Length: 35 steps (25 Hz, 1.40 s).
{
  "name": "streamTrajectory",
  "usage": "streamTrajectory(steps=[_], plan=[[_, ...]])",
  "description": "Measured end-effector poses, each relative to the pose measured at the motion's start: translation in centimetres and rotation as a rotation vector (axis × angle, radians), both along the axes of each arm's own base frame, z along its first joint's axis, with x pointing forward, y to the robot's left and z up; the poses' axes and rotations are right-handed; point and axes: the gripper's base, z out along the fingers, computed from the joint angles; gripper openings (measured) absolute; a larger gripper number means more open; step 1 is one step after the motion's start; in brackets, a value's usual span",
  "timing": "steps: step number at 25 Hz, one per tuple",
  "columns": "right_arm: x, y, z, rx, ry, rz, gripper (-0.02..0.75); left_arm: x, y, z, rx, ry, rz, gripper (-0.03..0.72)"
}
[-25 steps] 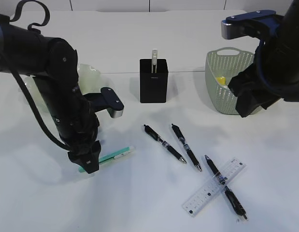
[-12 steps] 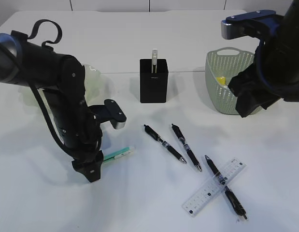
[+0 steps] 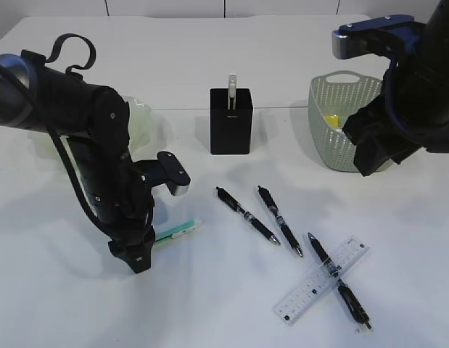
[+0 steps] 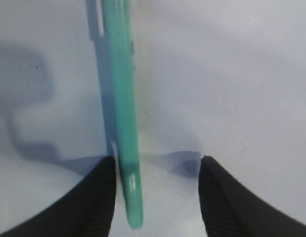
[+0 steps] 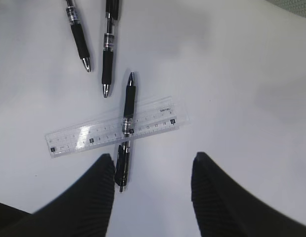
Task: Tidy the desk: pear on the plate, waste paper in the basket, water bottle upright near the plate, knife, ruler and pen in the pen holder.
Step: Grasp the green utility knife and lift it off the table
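two black grippers are in the pictures. the left gripper [image 4: 155, 197] is down at the smooth white desk [image 3: 209, 312], and its ribbed black fingers [image 4: 101, 197] stand apart, one on each side of the long thin green and white knife [image 4: 120, 118]. the knife lies flat on the desk, and its rounded end sits close to the left finger, not in the middle. nothing is pinched yet.

the right gripper [image 5: 153, 197] hangs high over the desk with its fingers apart and nothing in them. under it lies the flat clear plastic ruler [image 5: 113, 132] with black marks. a black pen [image 5: 125, 133] with a shiny tip lies across the ruler, and two more black pens [image 5: 78, 34] lie near it.

the square black pen holder [image 3: 231, 121] stands in the middle at the back with something white sticking up from it. the sage-green woven-look basket [image 3: 340, 119] is at the right, with something yellow inside; maybe it is the pear, but i cannot tell. the wavy pale green glass plate [image 3: 141, 119] peeks out behind the left arm.

what could go wrong: the knife is thin, hard and slick, and it is off to one side. if the fingers shut like this, it may spin, slide away or tip up. the ruler is even flatter, so it will be hard to lift from the smooth desk.
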Motion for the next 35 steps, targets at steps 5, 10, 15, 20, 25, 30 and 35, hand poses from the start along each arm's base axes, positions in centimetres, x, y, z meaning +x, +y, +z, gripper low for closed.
streamTrajectory(steps=[5,10,15,20,25,30,35], plan=[[0.00,0.00,0.00,0.000,0.000,0.000,0.375,0.02,0.00,-0.03,0.001,-0.002,-0.001,0.330],[0.00,0.00,0.00,0.000,0.000,0.000,0.375,0.03,0.03,-0.12,0.004,-0.001,-0.003,0.305],[0.00,0.00,0.00,0.000,0.000,0.000,0.375,0.12,0.03,-0.19,0.009,-0.003,-0.007,0.230],[0.00,0.00,0.00,0.000,0.000,0.000,0.375,0.15,0.11,-0.20,0.017,-0.008,-0.015,0.157],[0.00,0.00,0.00,0.000,0.000,0.000,0.375,0.16,0.12,-0.26,0.019,-0.007,-0.011,0.043],[0.00,0.00,0.00,0.000,0.000,0.000,0.375,0.13,0.14,-0.26,0.022,-0.003,-0.003,0.041],[0.00,-0.01,0.00,-0.002,0.000,0.000,0.375,0.02,0.11,0.03,0.015,0.004,0.004,0.040]])
